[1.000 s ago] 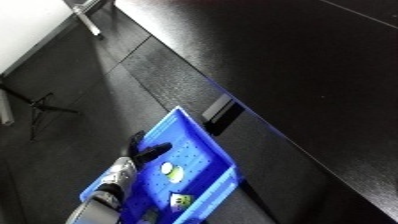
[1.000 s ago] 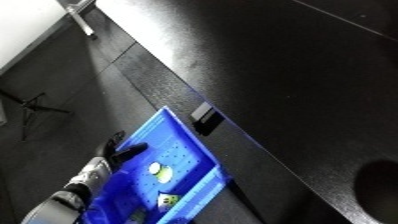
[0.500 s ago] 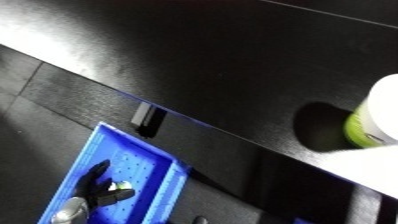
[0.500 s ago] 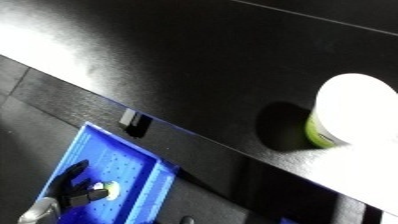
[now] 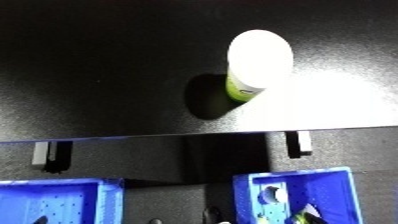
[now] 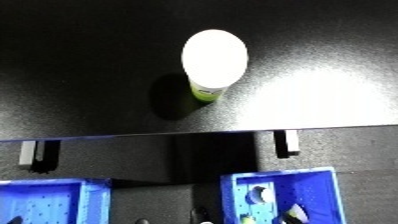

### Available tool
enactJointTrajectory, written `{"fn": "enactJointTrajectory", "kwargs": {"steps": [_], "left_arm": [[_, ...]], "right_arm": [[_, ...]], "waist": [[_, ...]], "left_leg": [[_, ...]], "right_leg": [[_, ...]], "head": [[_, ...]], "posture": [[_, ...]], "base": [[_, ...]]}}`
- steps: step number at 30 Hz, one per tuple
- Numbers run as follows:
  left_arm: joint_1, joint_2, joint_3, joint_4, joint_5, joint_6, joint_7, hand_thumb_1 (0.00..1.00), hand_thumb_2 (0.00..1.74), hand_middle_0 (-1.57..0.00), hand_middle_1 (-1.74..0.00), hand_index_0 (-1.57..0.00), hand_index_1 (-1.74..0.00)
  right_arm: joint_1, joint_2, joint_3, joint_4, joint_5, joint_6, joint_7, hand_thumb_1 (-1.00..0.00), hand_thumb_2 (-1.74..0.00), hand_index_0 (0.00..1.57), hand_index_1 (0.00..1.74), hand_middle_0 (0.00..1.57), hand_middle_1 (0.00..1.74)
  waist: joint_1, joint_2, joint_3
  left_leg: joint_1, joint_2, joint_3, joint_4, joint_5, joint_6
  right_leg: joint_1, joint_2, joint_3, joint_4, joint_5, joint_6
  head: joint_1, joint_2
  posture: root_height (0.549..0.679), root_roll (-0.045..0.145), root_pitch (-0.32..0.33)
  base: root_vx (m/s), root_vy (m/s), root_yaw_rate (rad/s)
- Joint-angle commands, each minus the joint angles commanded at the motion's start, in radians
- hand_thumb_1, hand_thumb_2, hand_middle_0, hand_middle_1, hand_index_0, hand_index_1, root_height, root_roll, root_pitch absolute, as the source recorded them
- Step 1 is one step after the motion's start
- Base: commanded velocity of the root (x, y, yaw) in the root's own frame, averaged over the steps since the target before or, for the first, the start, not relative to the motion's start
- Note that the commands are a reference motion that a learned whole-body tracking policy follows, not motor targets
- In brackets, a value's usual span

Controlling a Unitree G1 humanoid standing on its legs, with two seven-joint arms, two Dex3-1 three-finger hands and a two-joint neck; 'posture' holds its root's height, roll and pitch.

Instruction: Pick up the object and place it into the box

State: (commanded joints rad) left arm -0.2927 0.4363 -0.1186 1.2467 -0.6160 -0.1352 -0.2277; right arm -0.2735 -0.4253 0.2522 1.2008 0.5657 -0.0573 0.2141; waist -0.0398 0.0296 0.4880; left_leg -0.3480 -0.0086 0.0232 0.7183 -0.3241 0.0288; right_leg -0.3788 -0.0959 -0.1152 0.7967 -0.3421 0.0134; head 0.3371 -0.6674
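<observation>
Saw a green bottle [image 5: 242,85] with a white top, standing up on the black table [image 5: 89,75]. Found it near the table's front edge, well apart from two blue bins (a left bin [image 5: 53,186] and a right bin [image 5: 342,195]) down below. Spotted small things [image 5: 271,194] inside the right bin. Could not tell about either hand: spotted neither.

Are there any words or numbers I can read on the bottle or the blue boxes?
None can be read.
Bottle: its green label has a white patch with dark marks near the bottom, too blurred to read.
Blue bins: no writing shows on them.
Black table: no writing.
</observation>
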Motion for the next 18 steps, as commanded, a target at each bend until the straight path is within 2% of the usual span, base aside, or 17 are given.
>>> {"fn": "enactJointTrajectory", "kwargs": {"steps": [4,6,9,11,15,18], "left_arm": [[0.019,-0.018,0.0,-0.001,-0.005,-0.013,-0.01,0.0,0.0,0.0,0.0,0.0,0.0],[0.022,-0.026,-0.004,-0.001,-0.004,-0.015,-0.011,0.0,0.0,0.0,0.0,0.0,0.0],[0.023,-0.036,-0.014,-0.006,-0.004,-0.013,-0.005,0.0,0.0,0.0,0.0,0.0,0.0],[0.026,-0.04,-0.02,-0.014,-0.009,-0.015,-0.001,0.0,0.0,0.0,0.0,0.0,0.0],[0.04,-0.038,-0.026,-0.034,-0.027,-0.019,-0.012,0.0,0.0,0.0,0.0,0.0,0.0],[0.05,-0.031,-0.022,-0.044,-0.033,-0.011,-0.019,0.0,0.0,0.0,0.0,0.0,0.0]], "right_arm": [[-0.001,-0.004,-0.01,0.008,-0.005,-0.014,0.013,0.0,0.0,0.0,0.0,0.0,0.0],[-0.005,-0.008,-0.014,0.007,0.001,-0.02,0.029,0.0,0.0,0.0,0.0,0.0,0.0],[-0.014,-0.016,-0.014,-0.004,0.01,-0.028,0.069,0.0,0.0,0.0,0.0,0.0,0.0],[-0.016,-0.02,-0.011,-0.021,0.01,-0.033,0.102,0.0,0.0,0.0,0.0,0.0,0.0],[-0.003,-0.036,0.003,-0.077,0.011,-0.027,0.181,0.0,0.0,0.0,0.0,0.0,0.0],[0.012,-0.054,0.018,-0.14,0.014,0.002,0.25,0.0,0.0,0.0,0.0,0.0,0.0]], "waist": [[-0.003,0.005,-0.006],[-0.003,0.006,-0.009],[-0.005,0.006,-0.009],[-0.006,0.006,-0.008],[-0.007,0.002,-0.003],[-0.01,-0.005,-0.003]], "left_leg": [[0.004,0.002,0.007,0.007,-0.008,0.0035],[0.004,0.002,0.009,0.009,-0.011,0.0037],[0.008,0.0,0.009,0.006,-0.012,0.0028],[0.012,-0.001,0.008,0.003,-0.012,0.0026],[0.018,-0.002,0.003,0.002,-0.016,0.0044],[0.016,0.0,0.004,0.002,-0.018,0.0044]], "right_leg": [[0.001,0.0011,0.005,0.007,-0.005,-0.0044],[0.002,0.0027,0.007,0.008,-0.006,-0.0058],[0.004,0.0051,0.009,0.003,-0.004,-0.0064],[0.008,0.0056,0.009,0.0,-0.003,-0.0055],[0.012,0.0039,0.009,-0.001,-0.002,-0.0019],[0.011,0.0031,0.007,-0.002,-0.003,0.0001]], "head": [[0.036,-0.012],[0.045,-0.037],[0.052,-0.109],[0.056,-0.128],[0.053,-0.131],[0.041,-0.12]], "posture": [[0.634,0.039,-0.047],[0.634,0.04,-0.046],[0.634,0.041,-0.046],[0.635,0.041,-0.047],[0.635,0.04,-0.05],[0.635,0.039,-0.048]], "base": [[0.015,0.012,-0.085],[0.004,-0.003,-0.04],[-0.006,0.006,-0.031],[-0.002,0.009,-0.031],[0.0,-0.005,-0.027],[-0.011,-0.02,-0.038]]}}
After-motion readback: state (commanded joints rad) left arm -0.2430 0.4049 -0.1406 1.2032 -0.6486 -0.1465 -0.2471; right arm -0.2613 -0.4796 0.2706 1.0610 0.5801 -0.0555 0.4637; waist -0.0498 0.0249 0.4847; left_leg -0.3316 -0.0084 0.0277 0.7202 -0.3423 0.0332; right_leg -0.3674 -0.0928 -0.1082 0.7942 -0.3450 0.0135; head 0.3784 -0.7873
